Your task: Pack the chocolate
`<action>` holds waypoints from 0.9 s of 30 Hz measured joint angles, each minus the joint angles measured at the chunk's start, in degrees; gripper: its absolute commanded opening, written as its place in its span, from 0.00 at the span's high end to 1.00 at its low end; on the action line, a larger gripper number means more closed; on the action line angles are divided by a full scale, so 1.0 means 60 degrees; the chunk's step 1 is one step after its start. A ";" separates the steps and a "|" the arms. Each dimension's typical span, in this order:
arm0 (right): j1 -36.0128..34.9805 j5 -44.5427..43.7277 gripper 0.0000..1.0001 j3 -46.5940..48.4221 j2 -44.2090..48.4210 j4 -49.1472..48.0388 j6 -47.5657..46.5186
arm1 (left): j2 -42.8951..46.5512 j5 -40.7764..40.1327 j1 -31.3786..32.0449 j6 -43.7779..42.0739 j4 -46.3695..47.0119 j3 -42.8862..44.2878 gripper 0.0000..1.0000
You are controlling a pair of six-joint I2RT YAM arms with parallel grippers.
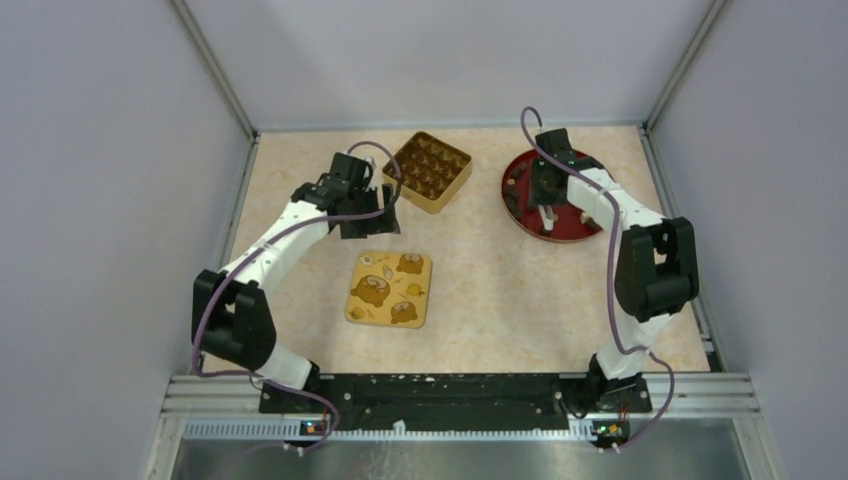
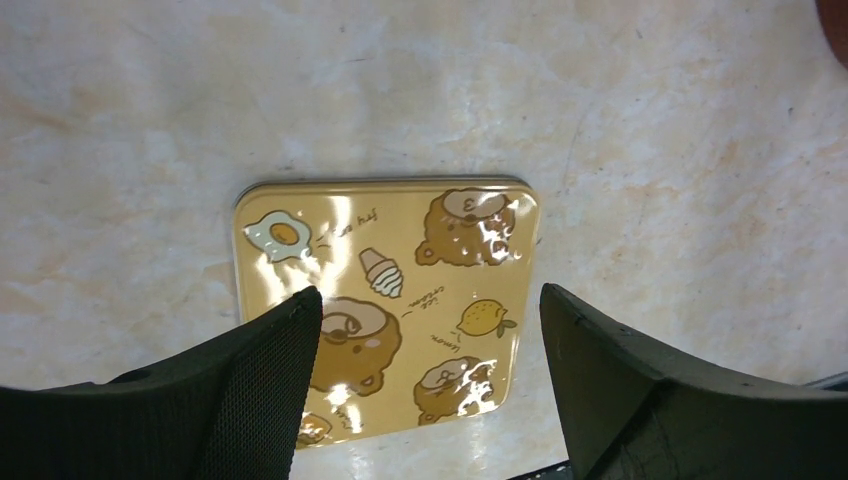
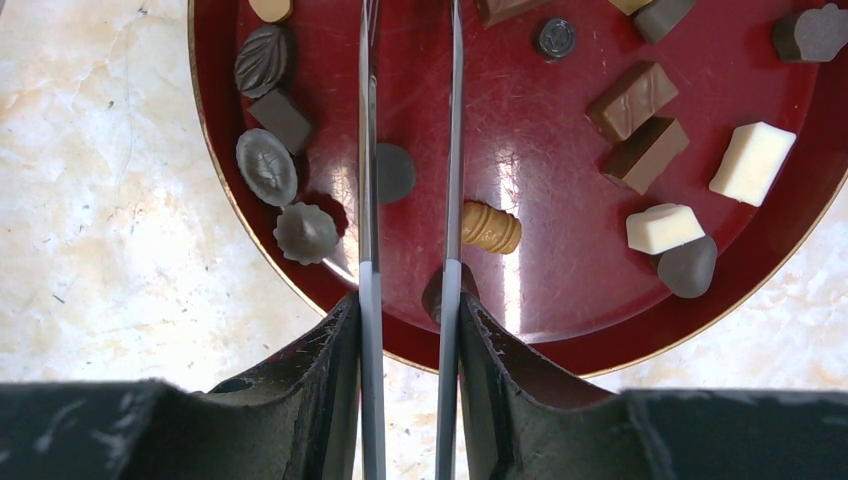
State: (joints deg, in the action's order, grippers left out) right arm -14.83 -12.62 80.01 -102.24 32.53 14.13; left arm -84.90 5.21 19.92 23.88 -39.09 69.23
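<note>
The chocolate lies as several small pieces on a round red plate (image 3: 560, 290) (image 1: 575, 228): dark ones (image 3: 266, 165), a tan barrel (image 3: 492, 228), milk bars (image 3: 632, 100) and white blocks (image 3: 752, 162). My right gripper (image 3: 405, 300) (image 1: 546, 190) hangs over the plate, shut on thin grey tweezers (image 3: 368, 200). The tweezers' two blades stand apart and their tips run out of the top of the right wrist view. A dark round piece (image 3: 398, 172) lies under the gap by the left blade. My left gripper (image 2: 430, 295) (image 1: 370, 215) is open and empty above the yellow lid (image 2: 400, 250).
A square gold tin (image 1: 428, 170) with compartments stands at the back centre, with no chocolates in it. The yellow bear-printed lid (image 1: 390, 288) lies flat mid-table. Grey walls enclose the table on the left, back and right.
</note>
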 measured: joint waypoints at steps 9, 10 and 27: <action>0.0000 0.0033 0.78 -0.0004 0.0131 0.0007 0.0000 | -0.1694 0.0732 -0.0051 0.0940 0.0084 0.1545 0.10; 0.0000 0.0047 0.78 -0.0007 0.0197 0.0011 0.0000 | -0.1880 0.0707 -0.0069 0.1122 0.0157 0.1712 0.11; 0.0000 0.0146 0.78 -0.0594 0.1417 0.0036 -0.0018 | -0.4156 -0.0554 -0.0270 0.5049 0.2433 0.2521 0.21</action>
State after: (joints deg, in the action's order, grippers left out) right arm -14.83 -11.75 76.44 -93.73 32.75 14.02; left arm -109.84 1.89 18.31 54.17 -24.49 84.36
